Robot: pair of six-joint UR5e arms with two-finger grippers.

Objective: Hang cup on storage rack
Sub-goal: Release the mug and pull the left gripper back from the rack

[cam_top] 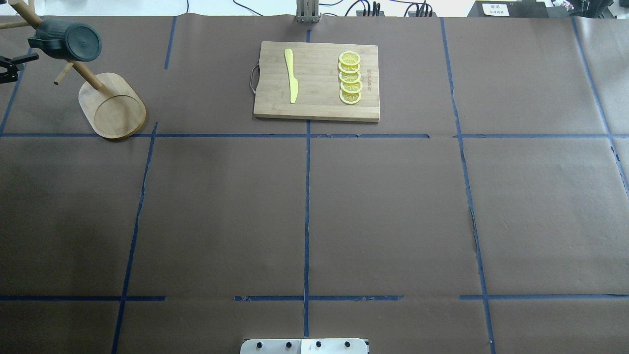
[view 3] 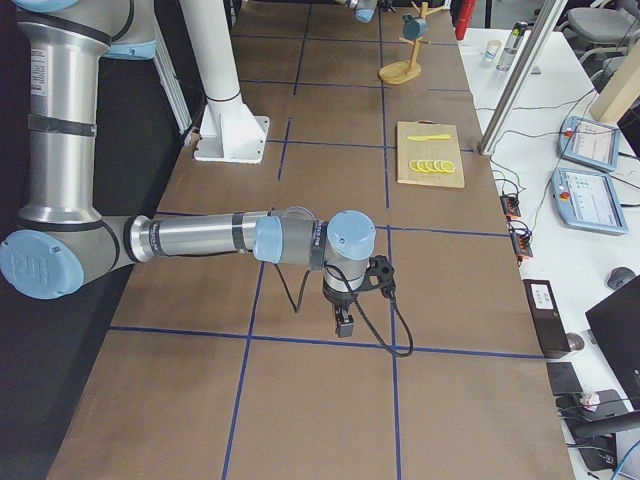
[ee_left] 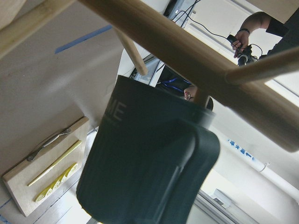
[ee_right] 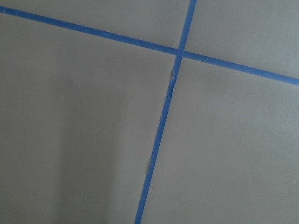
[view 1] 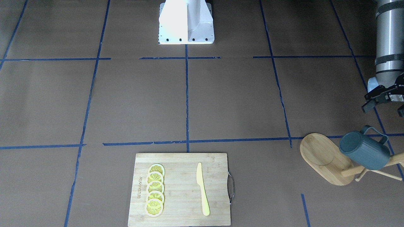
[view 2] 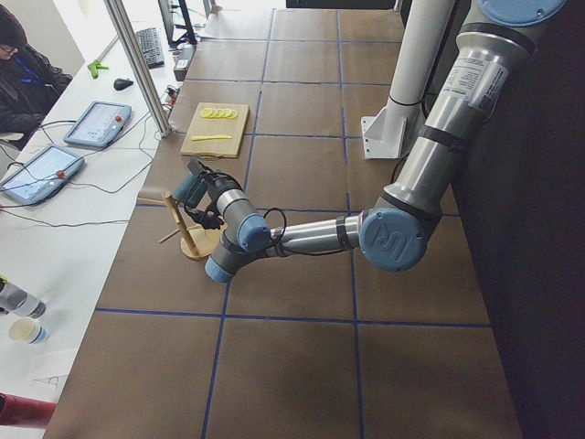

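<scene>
The dark teal-grey ribbed cup [view 1: 366, 151] hangs with its mouth over a peg of the bamboo storage rack [view 1: 322, 157], bottom toward the table's middle. It also shows in the overhead view [cam_top: 69, 42] above the rack's oval base [cam_top: 113, 105]. In the left wrist view the cup [ee_left: 149, 168] fills the frame under the rack's post [ee_left: 187, 51]. My left gripper [view 1: 384, 108] is open and empty, a little apart from the cup on the robot's side. My right gripper [view 3: 343, 318] hangs low over bare table; it is open.
A rectangular bamboo cutting board [view 1: 180, 189] with several lemon slices [view 1: 154, 195] and a yellow knife [view 1: 202, 189] lies at the far middle edge. The robot's white base [view 1: 186, 22] stands at the near edge. An operator [view 2: 18, 73] sits beyond the table.
</scene>
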